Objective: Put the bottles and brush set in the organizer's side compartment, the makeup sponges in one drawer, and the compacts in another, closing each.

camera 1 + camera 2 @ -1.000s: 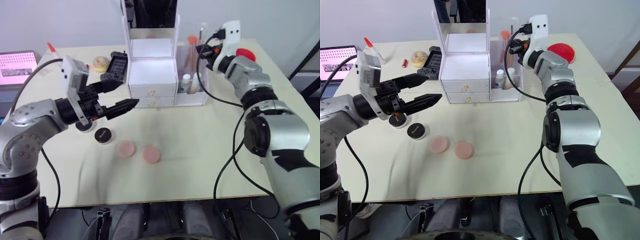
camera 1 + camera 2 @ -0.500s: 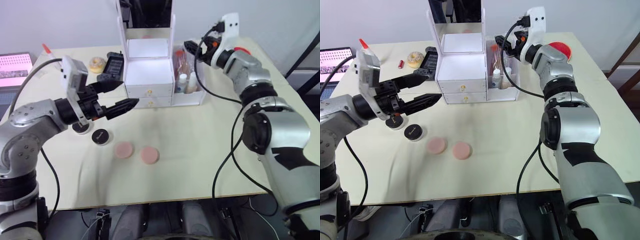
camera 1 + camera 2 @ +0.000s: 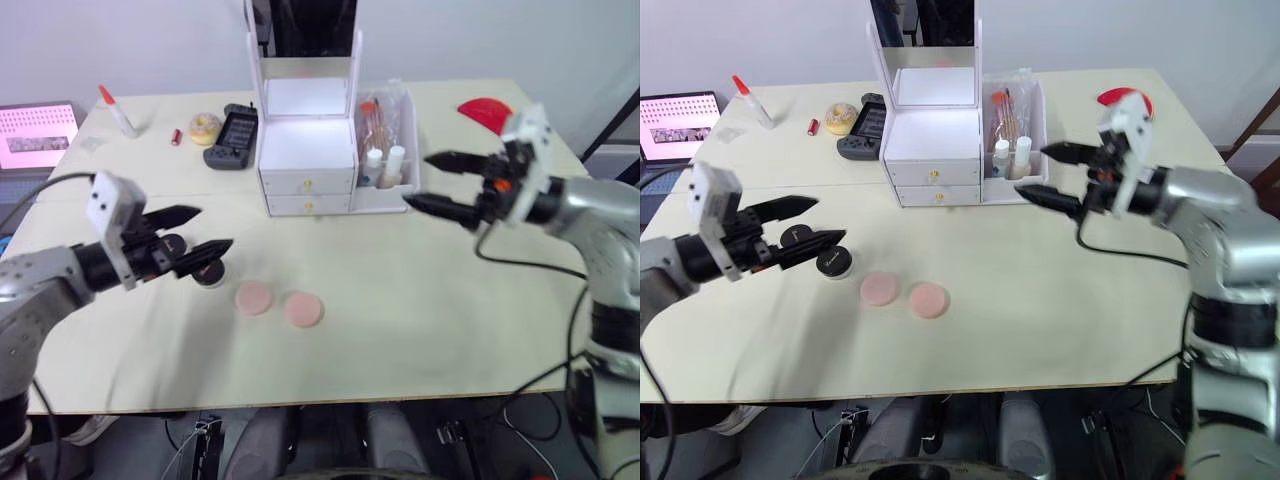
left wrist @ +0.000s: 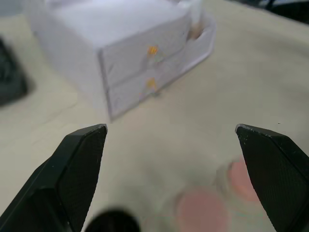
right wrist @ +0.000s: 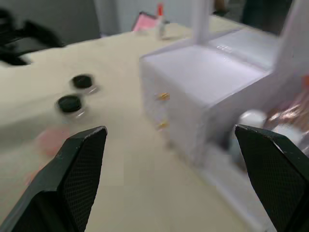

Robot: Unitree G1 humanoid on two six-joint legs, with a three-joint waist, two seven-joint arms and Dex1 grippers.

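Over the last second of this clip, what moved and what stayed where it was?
The right gripper pulled back from above the organizer's side compartment to hover open in front of it, holding nothing. The left gripper drew back toward the robot, open, now over the black compacts. The brush set was lowered into the compartment, where the bottles stay; the pink sponges and both drawers are unchanged.

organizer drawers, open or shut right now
Both shut. The top drawer and bottom drawer sit flush with the organizer front, small gold knobs showing, no gap visible around either.
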